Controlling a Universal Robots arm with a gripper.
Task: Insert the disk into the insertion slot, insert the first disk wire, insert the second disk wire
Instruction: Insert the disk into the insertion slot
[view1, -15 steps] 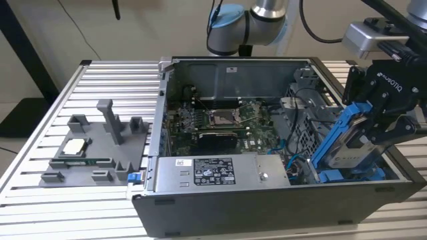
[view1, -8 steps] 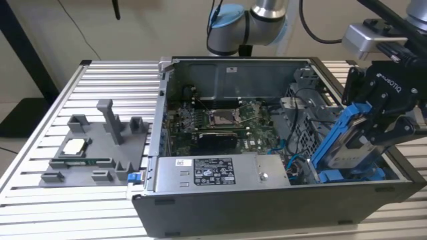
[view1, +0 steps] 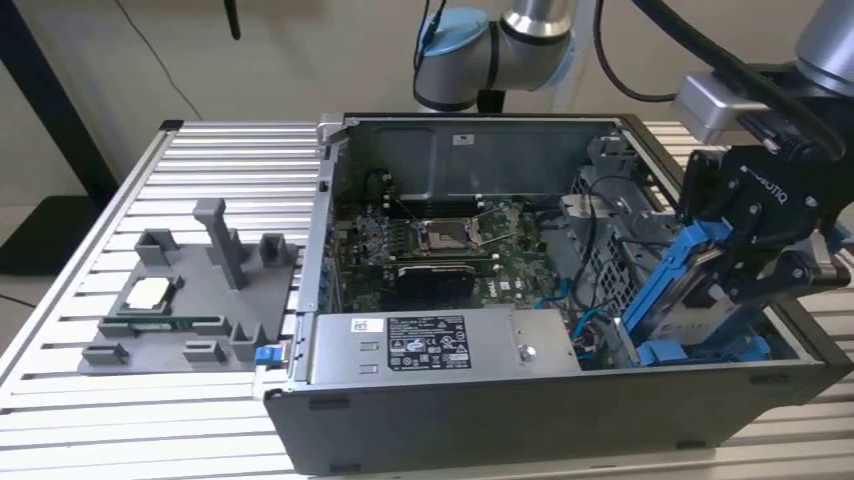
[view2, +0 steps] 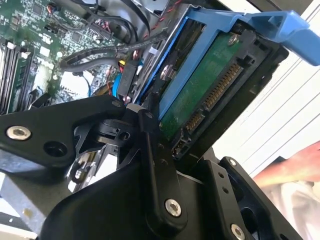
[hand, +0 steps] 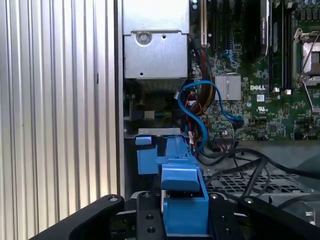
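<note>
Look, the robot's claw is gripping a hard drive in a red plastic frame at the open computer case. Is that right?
Not quite: the frame is blue, not red. The exterior view shows the gripper gripping the disk in its bright blue plastic carrier at the open computer case. Both wrist views show the same blue frame.

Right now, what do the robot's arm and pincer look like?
The arm is silver-grey tubing with a light blue joint cap; black cables hang along it. A grey box sits at the wrist. The pincer is matte black, with white lettering and silver-screwed linkage bars.
</note>
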